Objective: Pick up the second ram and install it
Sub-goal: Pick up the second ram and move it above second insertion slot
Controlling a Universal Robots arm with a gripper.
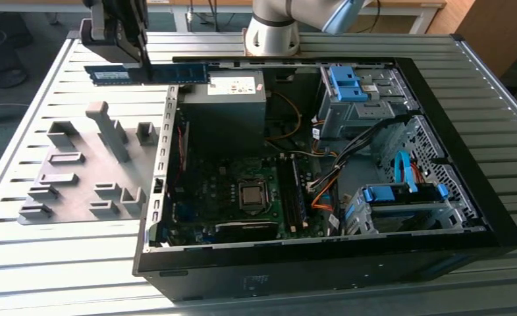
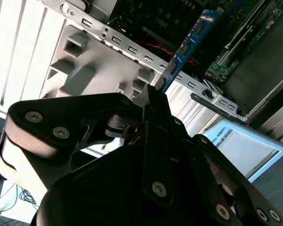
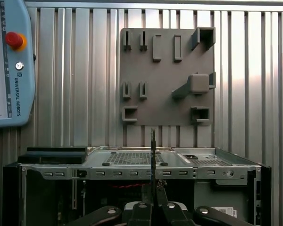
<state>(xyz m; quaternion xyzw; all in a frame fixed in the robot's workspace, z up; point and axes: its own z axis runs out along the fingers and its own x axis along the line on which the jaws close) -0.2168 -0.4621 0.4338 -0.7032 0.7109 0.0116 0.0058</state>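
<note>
Exterior view: the hand point(image 1: 142, 58) hangs at the far end of the scene, toward the exterior view's left. It is pressed together on the second ram point(image 1: 174, 72), pinching it along its upper long edge. The stick lies level, long axis left to right, clear of everything, just above the far-left corner of the open computer case point(image 1: 328, 253). The grey fixture plate point(image 1: 74, 184) sits on the desk point(image 1: 65, 257) left of the case, its holders apart from the stick. The motherboard's long dark slots point(image 1: 294, 191) lie well inside the case, nearer than the stick.

Second wrist view: the fingers close on the middle portion of the second ram point(image 2: 191, 40); about half of its blue length juts out past the hand point(image 2: 155, 96), over the perforated case wall point(image 2: 132, 47).

First wrist view: the second ram point(image 3: 153, 155) appears edge-on as a thin upright line, centred above the hand point(image 3: 153, 209), with the case point(image 3: 132, 160) beneath and the fixture plate point(image 3: 165, 94) beyond. A teach pendant point(image 3: 9, 94) rests on the desk to one side.

Judgement: the step is the carry. The overhang is long, so a firm pinch and slow, untilted travel matter. The contact edge should stay square to the slot, and the stick needs clearance over the case wall and cables.
</note>
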